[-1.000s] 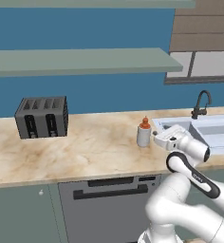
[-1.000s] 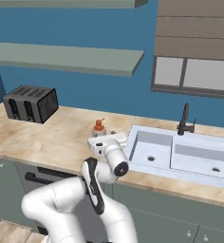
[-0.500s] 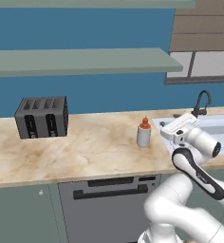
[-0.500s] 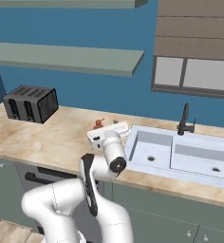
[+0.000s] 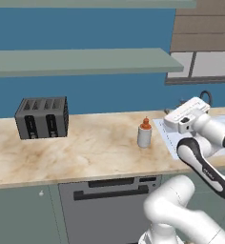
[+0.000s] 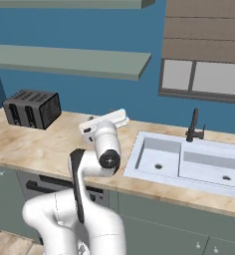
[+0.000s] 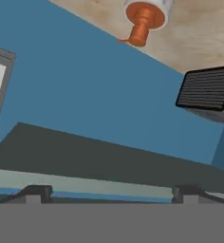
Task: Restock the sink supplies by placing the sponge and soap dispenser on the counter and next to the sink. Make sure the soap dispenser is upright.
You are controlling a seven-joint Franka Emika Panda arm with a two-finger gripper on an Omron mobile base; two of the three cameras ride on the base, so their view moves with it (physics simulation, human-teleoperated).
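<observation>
Soap dispenser (image 5: pixel 144 134): it stands upright on the bench, just beside the left edge of the sink. Its body is white and its pump top is orange. In the hand view (image 7: pixel 144 13) it appears at the top edge, seen from the pump side, with the nozzle towards the blue wall.
Bench (image 5: pixel 86 147): a long beige marbled top over grey-green cabinets, with a dark appliance front below it.
Sink (image 6: pixel 189 162): a pale double basin set into the bench, with a black faucet (image 6: pixel 193 127) at the back. In the left base view only its left part is visible, behind the arm.
Tool (image 7: pixel 109 191): the two dark finger tips stand far apart, at full spread, and nothing is between them. It holds nothing. The hand is raised above the bench near the left end of the sink, well clear of the dispenser, and it looks at the wall and the shelf.
Toaster (image 5: pixel 42 117): dark grey with slots on top, at the left part of the bench against the wall, well apart from the dispenser.
Shelf (image 5: pixel 81 61): a grey-green board on the blue wall above the bench.
Window (image 6: pixel 204 77): on the wall above the sink, with a brown blind partly down.
</observation>
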